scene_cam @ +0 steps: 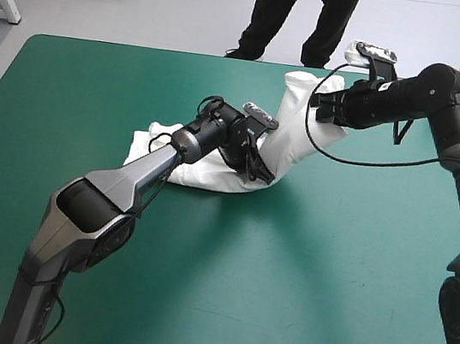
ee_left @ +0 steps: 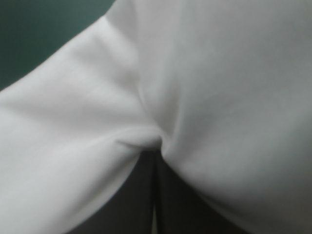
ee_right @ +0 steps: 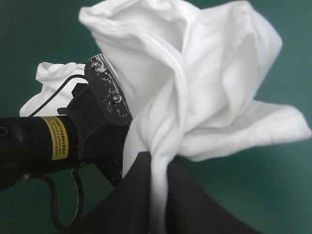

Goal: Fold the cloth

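Taking the far edge of the table as 12 o'clock, the T-shirt [scene_cam: 291, 138] is sitting just off the middle of the teal-green cover [scene_cam: 326, 282], toward 12 o'clock, and part of it is being held up off the surface. In the high view its lower part is lying crumpled on the cover, spreading toward 9 o'clock from the left gripper [scene_cam: 256, 160]. A twisted column of white cloth is rising from there toward 1 o'clock, up to the right gripper [scene_cam: 313, 107]. The left arm [scene_cam: 123, 191] is reaching in from 7 o'clock and the right arm [scene_cam: 447, 109] from 3 o'clock, so the two grippers are standing close together with the cloth strung between them. In the left wrist view the left gripper [ee_left: 155, 152] is showing its black fingers [ee_left: 139, 195] drawn together into one point, pinching a fold of the T-shirt [ee_left: 219, 97]. White fabric is filling nearly everything ahead of it, and creases are running out from the pinch. In the right wrist view the right gripper [ee_right: 155, 158] is likewise all but closed, with a narrow strip of the T-shirt [ee_right: 195, 73] running down between its black fingers [ee_right: 195, 204]. Ahead of the gripper the cloth is billowing out in loose folds, and one flap is hanging toward 3 o'clock above the cover [ee_right: 273, 195]. The left arm [ee_right: 29, 141] is lying at 9 o'clock of that bunch, with its end buried in the cloth.
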Available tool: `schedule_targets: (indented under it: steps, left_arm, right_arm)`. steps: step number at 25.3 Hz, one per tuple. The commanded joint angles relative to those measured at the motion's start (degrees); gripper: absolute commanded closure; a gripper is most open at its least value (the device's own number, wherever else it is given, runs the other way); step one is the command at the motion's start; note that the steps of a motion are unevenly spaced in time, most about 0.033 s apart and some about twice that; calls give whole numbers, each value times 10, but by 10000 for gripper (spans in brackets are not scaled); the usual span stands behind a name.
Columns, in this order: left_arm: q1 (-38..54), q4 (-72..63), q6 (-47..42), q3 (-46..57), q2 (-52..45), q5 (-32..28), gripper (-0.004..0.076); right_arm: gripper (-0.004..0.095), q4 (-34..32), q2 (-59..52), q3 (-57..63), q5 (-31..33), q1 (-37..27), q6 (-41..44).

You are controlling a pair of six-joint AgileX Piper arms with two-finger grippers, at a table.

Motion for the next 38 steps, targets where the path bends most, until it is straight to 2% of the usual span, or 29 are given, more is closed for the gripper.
schedule_targets:
  steps: [1, 4, 9, 18, 22, 25, 28, 32, 38]
  left_arm:
    - [0, 6, -32, -8, -22, 10, 746]
    - [8, 63, -87, -8, -52, 40, 746]
    - [27, 69, -75, 31, -141, 83, 746]
    - [27, 84, -89, 270, -404, 101, 746]
    - [28, 86, -113, 359, -521, 130, 746]
    - [28, 81, -129, 413, -614, 136, 746]
    - [28, 88, -129, 445, -719, 135, 746]
    - [28, 84, -129, 447, -752, 173, 746]
    - [28, 37, -129, 449, -752, 173, 746]
  right_arm:
    - [918, 22, -34, -25, -24, -1, -2]
    - [917, 22, -33, -25, -23, -1, -2]
    - [917, 23, -33, -25, -24, -1, -5]
    - [915, 23, -33, -25, -32, 11, -7]
    - [915, 24, -33, -26, -51, 36, -14]
    - [916, 24, -29, -26, -84, 70, -19]
    - [915, 23, -2, -36, -134, 140, -18]
    - [915, 22, 59, -88, -154, 199, -17]
    - [915, 22, 168, -200, -155, 258, -1]
